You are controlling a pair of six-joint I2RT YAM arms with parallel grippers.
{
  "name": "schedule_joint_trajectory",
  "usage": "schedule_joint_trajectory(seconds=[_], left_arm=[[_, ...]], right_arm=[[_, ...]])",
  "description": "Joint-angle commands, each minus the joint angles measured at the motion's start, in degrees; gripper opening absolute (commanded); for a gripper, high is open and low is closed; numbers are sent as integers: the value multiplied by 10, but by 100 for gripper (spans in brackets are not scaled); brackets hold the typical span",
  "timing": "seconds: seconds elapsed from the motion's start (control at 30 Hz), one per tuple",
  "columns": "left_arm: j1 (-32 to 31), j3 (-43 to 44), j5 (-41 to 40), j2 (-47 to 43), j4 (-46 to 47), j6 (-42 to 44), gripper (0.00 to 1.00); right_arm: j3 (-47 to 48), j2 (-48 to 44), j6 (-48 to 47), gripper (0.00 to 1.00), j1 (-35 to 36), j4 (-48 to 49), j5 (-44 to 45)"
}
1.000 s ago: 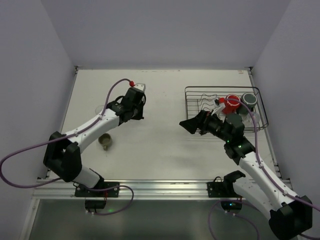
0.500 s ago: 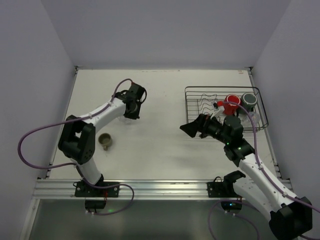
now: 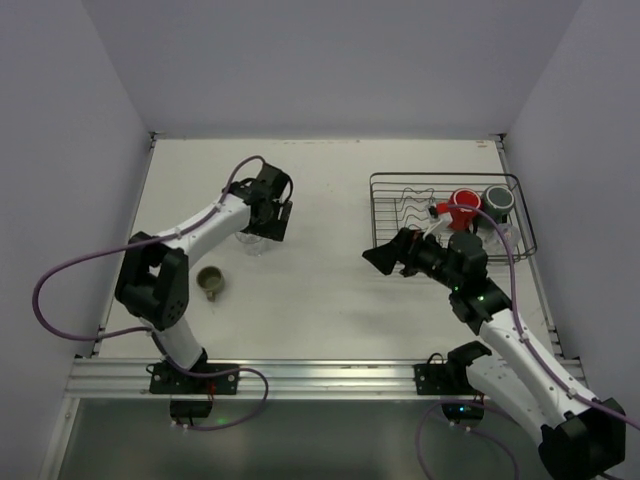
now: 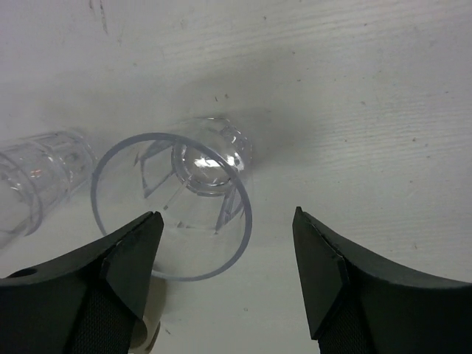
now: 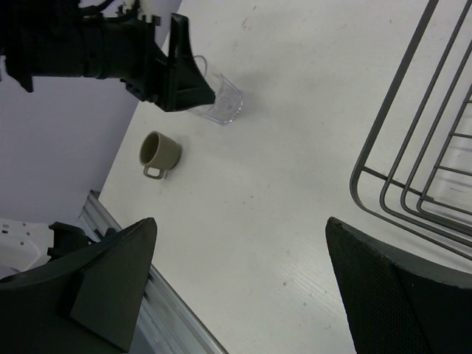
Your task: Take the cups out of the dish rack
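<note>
Two arms over the table (image 3: 330, 310), as I see them from the remote station. My left gripper (image 4: 227, 217) hangs over a clear tumbler (image 4: 173, 206) that stands upright, mouth up, on the left half of the table, well apart from the dish rack (image 3: 372, 205). Its jaws are apart. One of its fingers (image 4: 129, 254) overlaps the tumbler's rim in the wrist view and the other stands off to the side of the glass, so nothing is clamped. A second clear tumbler (image 4: 37, 177) shows at the left edge of that wrist view, just beside the first; whether it stands or lies I cannot tell. The olive-tan mug (image 3: 210, 283) sits upright on the table, nearer the arm bases than the first tumbler and apart from it, with its handle toward the near edge. My right gripper (image 5: 242, 221) hovers above bare table just off the rack's near left corner, jaws spread wide and holding nothing. Its wrist view takes in the mug, the first tumbler and the left gripper beyond them, with the rack's wire rim at the right edge. The rack lies on the far right part of the table. A red cup (image 3: 463, 206) and a dark grey cup (image 3: 498, 200) stand inside it, side by side in its far right part, the red one to the left of the grey.
</note>
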Motion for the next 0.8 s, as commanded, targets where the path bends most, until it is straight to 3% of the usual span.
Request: schedule_joint_trajectory(seconds=[0.0, 0.17, 0.37, 0.43, 0.63, 0.77], left_arm=[[3, 31, 19, -90, 18, 9, 79], [2, 5, 107, -204, 94, 8, 86], [-6, -107, 299, -455, 217, -5, 89], [-6, -150, 344, -512, 253, -15, 92], [-6, -267, 417, -667, 283, -13, 97], [-27, -322, 413, -720, 295, -10, 98]], right_arm=[[36, -12, -25, 99, 0, -38, 47], [59, -19, -33, 99, -14, -85, 150], [66, 15, -41, 92, -153, -107, 224], [80, 26, -49, 92, -183, -109, 286], [139, 92, -103, 93, -220, -127, 476], [163, 114, -119, 94, -277, -136, 515]])
